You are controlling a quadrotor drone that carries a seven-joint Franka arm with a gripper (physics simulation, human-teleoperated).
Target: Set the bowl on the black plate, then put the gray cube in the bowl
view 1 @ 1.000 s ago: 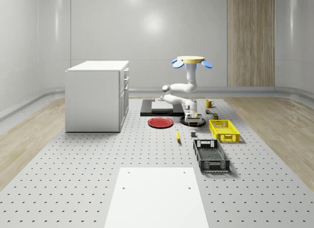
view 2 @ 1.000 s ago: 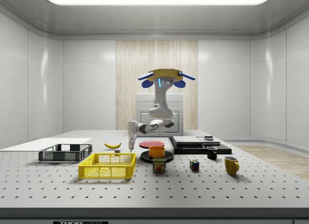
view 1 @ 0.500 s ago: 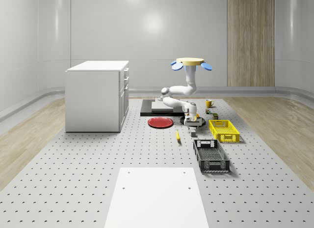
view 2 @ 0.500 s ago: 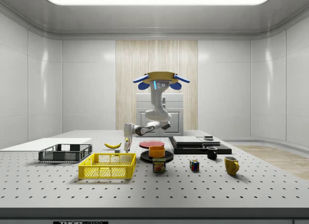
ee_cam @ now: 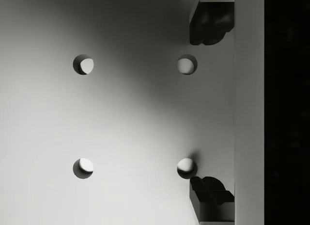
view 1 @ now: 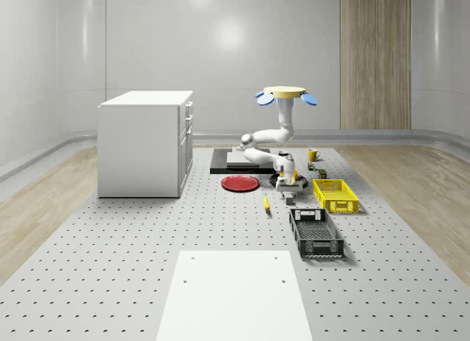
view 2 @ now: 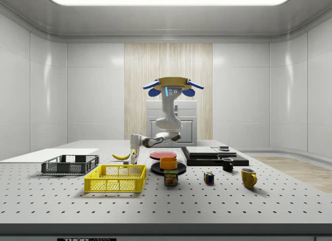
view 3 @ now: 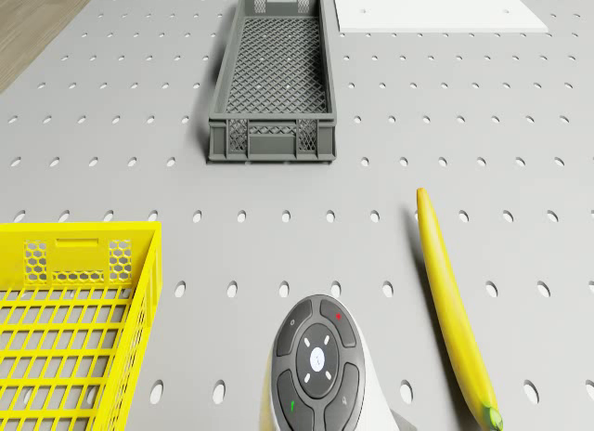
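The orange bowl (view 2: pixel 168 162) stands on the black plate (view 2: pixel 168 170) near the table's middle, and part of the bowl (view 1: pixel 297 181) shows behind the arm. The drone (view 1: pixel 286 93) hovers high above that spot; its white arm reaches down and forward. My gripper (view 1: pixel 288 193) hangs low over the table in front of the plate, beside the banana (view 3: pixel 452 306). The small gray cube (view 1: pixel 291 200) lies just in front of it. In the wrist view the gripper (ee_cam: pixel 196 108) is open, its dark fingers (ee_cam: pixel 213 21) wide apart over bare perforated table.
A yellow basket (view 1: pixel 335 195) and a dark mesh crate (view 1: pixel 316 233) lie to the whole-scene view's right of the gripper. A red plate (view 1: pixel 240 183), a black slab (view 2: pixel 212 156), a can (view 2: pixel 170 177), mugs (view 2: pixel 248 177) and a white cabinet (view 1: pixel 145 142) stand around.
The arm swung away from the bowl, to the side view's left, and lowered the gripper toward the table in front of the plate. The drone drifted slightly. The bowl stays on the plate.
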